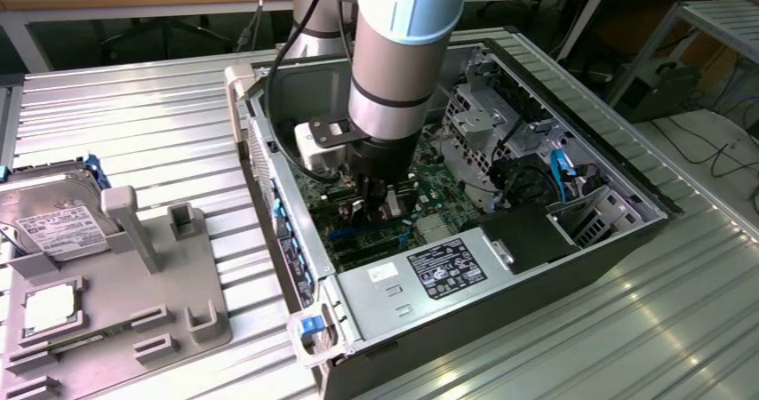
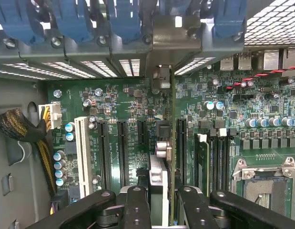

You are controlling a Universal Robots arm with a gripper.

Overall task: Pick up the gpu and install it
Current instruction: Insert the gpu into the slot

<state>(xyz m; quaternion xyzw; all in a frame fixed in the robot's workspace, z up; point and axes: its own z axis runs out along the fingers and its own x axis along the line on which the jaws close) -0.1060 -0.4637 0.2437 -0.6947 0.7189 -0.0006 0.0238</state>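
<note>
Ribbed metal tabletop [image 1: 142, 124] carries an open computer case [image 1: 593, 142], walls close around the arm. Gripper [image 2: 162, 200] sits low inside, clamped on the gpu [image 2: 159, 181], held edge-on above the motherboard [image 2: 133, 109] between black expansion slots [image 2: 121, 152]. Blue slot latches [image 2: 71, 21] crowd the rear wall. Power supply [image 1: 445, 267] label unreadable. Hard drive [image 1: 53, 218] rests on a grey fixture [image 1: 131, 302], well apart.

1. The arm [image 1: 397, 53] reaches steeply down, its wrist pointing almost straight at the floor.
2. The gripper [image 2: 159, 200] hangs below the wrist, its two black fingers [image 2: 135, 210] closed on a thin card held edge-on.
</note>
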